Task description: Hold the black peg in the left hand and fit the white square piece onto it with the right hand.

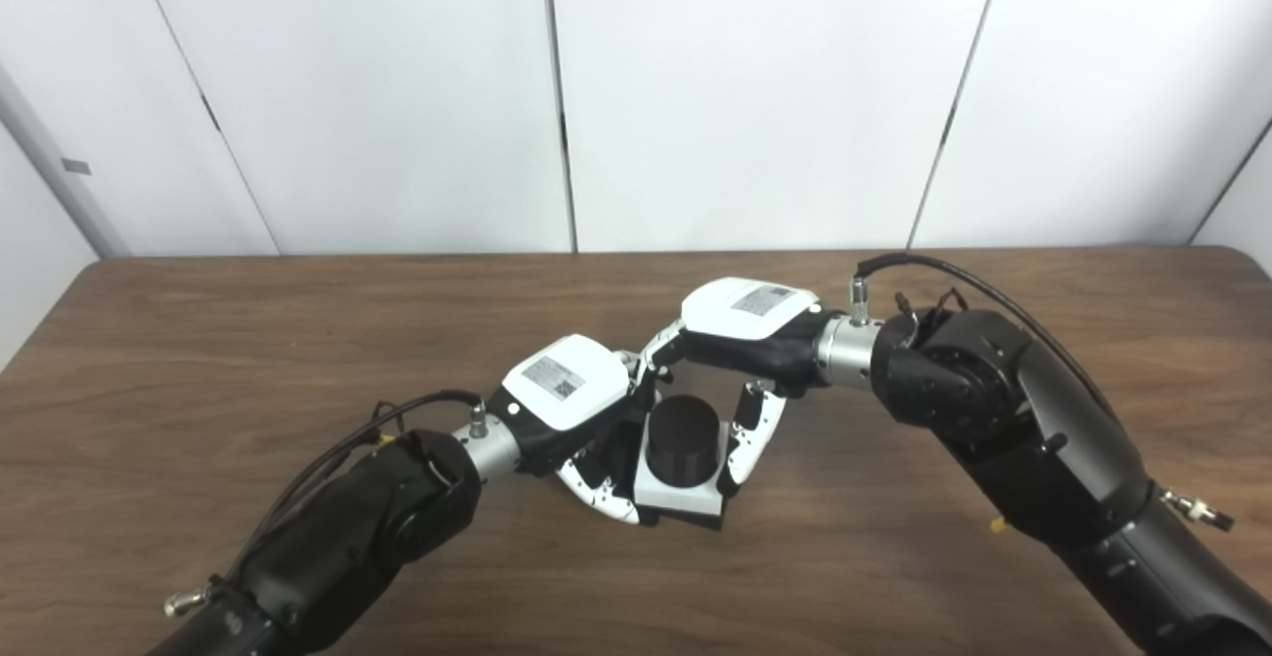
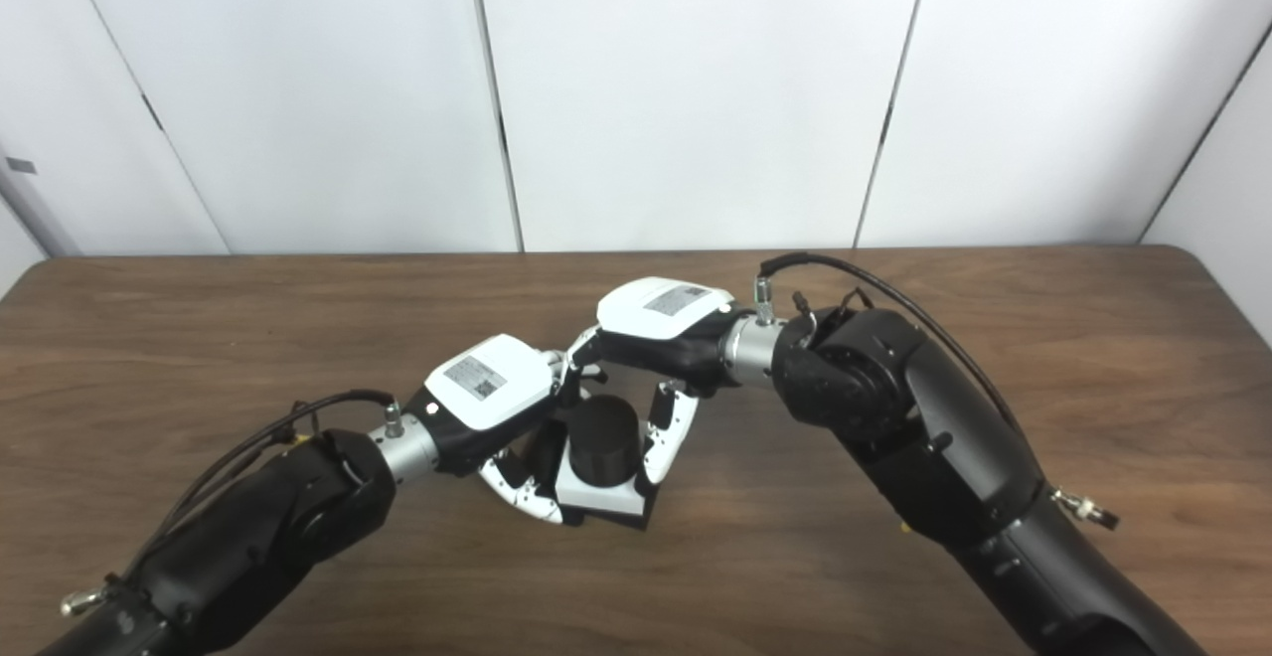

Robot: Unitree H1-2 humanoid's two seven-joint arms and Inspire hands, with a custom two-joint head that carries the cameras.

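- Near the middle of the tabletop (image 1: 894, 557), closer to its front edge than its back edge, one black peg (image 1: 683, 437) stands upright through one white square piece (image 1: 676, 494).
- In the left eye view, the left hand (image 1: 566, 400) curls its fingers against the piece's left side; the right hand (image 1: 747, 323) reaches over, fingers (image 1: 747, 437) down along the right side. Only the left hand looks closed on the assembly.
- Bare wood stretches wide toward the left, right and back edges.
- In the right eye view, one peg (image 2: 603, 437) sits in one piece (image 2: 601, 497) between the left hand (image 2: 489, 390) and right hand (image 2: 661, 316), both touching it.
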